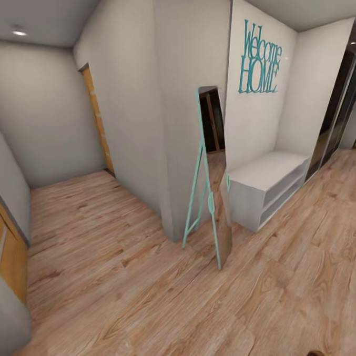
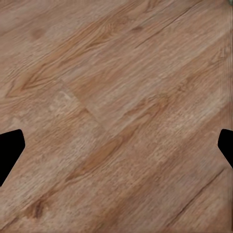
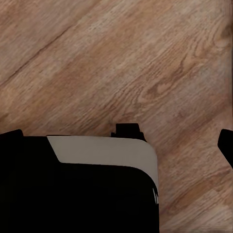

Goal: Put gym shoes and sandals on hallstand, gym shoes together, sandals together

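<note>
I am looking down a corridor through the head view, going from the left. At the left edge an orange-brown wooden door [image 1: 6, 251] is showing, and beyond it the corridor floor [image 1: 100, 288] of warm wood-grain planks is running back to a grey end wall. A wooden door [image 1: 98, 125] is sitting in the side wall there. In the middle, a teal-framed standing mirror [image 1: 211, 197] is leaning beside the wall corner, its feet on the floor. Just right of it a low grey bench [image 1: 268, 185] with open shelves is standing against the white wall, under teal lettering [image 1: 259, 60] reading "Welcome HOME". Farther right, dark sliding panels [image 1: 338, 121] are lining the wall. At the bottom edge near the right corner a small dark reddish shape [image 1: 315, 355] is peeking in; I cannot tell what it is.

In the left wrist view, the left pincer [image 2: 116, 150] is hanging over bare planks with its 2 dark fingertips [image 2: 10, 148] far apart at the frame sides, holding nothing. In the right wrist view, the right pincer [image 3: 119, 145] is likewise spread wide and empty above the floor, with a black and grey part of the robot [image 3: 97, 179] lying beneath it.
</note>
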Robot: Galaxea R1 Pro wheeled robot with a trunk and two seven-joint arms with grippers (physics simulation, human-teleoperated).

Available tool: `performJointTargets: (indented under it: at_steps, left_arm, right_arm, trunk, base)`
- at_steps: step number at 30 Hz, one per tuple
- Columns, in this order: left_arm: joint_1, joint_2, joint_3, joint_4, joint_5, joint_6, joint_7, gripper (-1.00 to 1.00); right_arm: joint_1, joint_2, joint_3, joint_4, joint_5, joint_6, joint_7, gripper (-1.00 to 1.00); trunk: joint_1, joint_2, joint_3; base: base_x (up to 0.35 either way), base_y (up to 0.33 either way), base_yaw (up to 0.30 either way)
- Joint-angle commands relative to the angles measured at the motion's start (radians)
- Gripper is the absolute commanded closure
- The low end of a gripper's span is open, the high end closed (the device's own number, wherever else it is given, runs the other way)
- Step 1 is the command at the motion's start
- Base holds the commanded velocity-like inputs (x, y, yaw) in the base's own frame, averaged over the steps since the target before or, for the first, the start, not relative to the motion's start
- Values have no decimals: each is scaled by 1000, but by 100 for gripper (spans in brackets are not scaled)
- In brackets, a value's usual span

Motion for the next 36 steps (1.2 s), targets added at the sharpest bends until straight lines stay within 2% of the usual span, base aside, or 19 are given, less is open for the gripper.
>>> performJointTargets:
  at_steps: [1,14,25,36]
  left_arm:
    - [0,0,0,0,-1,-3,-2,-100]
    - [0,-1,-1,0,0,-3,-2,-100]
    - [0,-1,-2,0,0,-3,-2,-100]
    - [0,-1,-2,0,0,-3,-2,-100]
  right_arm:
    - [0,0,-1,-1,-1,0,0,-100]
    - [0,0,-1,-1,-1,0,0,-100]
    - [0,0,-2,-1,-1,0,0,-100]
    - [0,-1,-2,0,-1,0,0,-100]
  trunk:
    - [0,0,-1]
    - [0,0,-1]
    - [0,0,-1]
    - [0,0,2]
  base:
    - [0,0,-291]
    - [33,3,-291]
    - [312,63,-291]
    - [343,-27,-286]
